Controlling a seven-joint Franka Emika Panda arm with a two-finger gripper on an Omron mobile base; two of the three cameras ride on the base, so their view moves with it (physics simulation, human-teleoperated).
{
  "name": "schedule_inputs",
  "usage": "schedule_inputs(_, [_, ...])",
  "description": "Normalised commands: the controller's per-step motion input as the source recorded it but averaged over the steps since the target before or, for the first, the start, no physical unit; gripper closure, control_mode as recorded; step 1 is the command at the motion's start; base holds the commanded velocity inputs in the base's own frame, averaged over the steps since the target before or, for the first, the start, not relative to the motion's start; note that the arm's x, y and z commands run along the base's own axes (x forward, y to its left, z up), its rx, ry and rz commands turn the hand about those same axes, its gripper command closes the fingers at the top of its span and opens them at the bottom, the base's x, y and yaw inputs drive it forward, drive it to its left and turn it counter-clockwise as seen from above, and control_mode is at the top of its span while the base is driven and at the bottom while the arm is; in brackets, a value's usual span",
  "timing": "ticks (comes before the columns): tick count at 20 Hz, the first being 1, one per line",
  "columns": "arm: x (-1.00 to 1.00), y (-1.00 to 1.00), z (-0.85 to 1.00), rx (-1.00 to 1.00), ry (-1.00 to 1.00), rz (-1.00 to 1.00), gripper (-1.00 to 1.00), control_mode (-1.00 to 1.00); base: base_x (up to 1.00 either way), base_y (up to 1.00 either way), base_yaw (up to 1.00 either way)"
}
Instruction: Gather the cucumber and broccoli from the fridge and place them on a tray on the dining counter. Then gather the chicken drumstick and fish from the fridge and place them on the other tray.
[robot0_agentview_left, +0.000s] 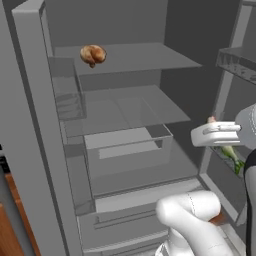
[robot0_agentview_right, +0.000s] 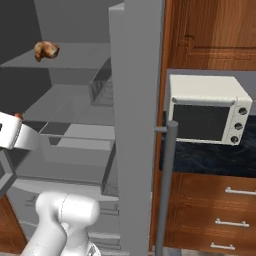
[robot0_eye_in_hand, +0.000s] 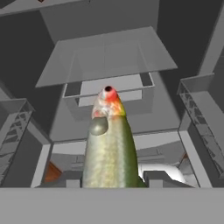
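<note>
The fridge (robot0_agentview_left: 130, 107) stands open in front of me, its shelves grey and mostly bare. On the upper shelf at the back left lies the chicken drumstick (robot0_agentview_left: 93, 54) (robot0_agentview_right: 46, 50), orange-brown. My gripper (robot0_eye_in_hand: 114, 179) is shut on the fish (robot0_eye_in_hand: 108, 144), whose olive body and reddish head stick up between the fingers in the hand view. In the left base view the hand (robot0_agentview_left: 216, 134) hovers at the fridge's right side, clear of the shelves, with the fish (robot0_agentview_left: 231, 156) showing below it. The drumstick is well above and left of the hand.
A clear drawer (robot0_agentview_left: 129, 147) juts out under the middle shelf. Door bins (robot0_agentview_left: 237, 62) hang on the right door. The open door's edge (robot0_agentview_right: 136, 125) divides the right base view; beyond it are a white toaster oven (robot0_agentview_right: 207, 107), a dark counter (robot0_agentview_right: 210, 157) and wooden drawers (robot0_agentview_right: 215, 210).
</note>
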Motion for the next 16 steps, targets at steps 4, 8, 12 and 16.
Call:
schedule_inputs(4, [0.00,0.00,0.00,0.00,0.00,0.00,1.00,1.00,-0.62,0.34,-0.22])
schedule_inputs(8, [0.00,0.00,0.00,0.00,0.00,0.00,1.00,1.00,-0.80,0.54,-0.27])
schedule_inputs(12, [0.00,0.00,0.00,0.00,0.00,0.00,1.00,1.00,-0.91,0.64,-0.30])
schedule_inputs(16, [0.00,0.00,0.00,0.00,0.00,0.00,1.00,1.00,-1.00,0.36,-0.32])
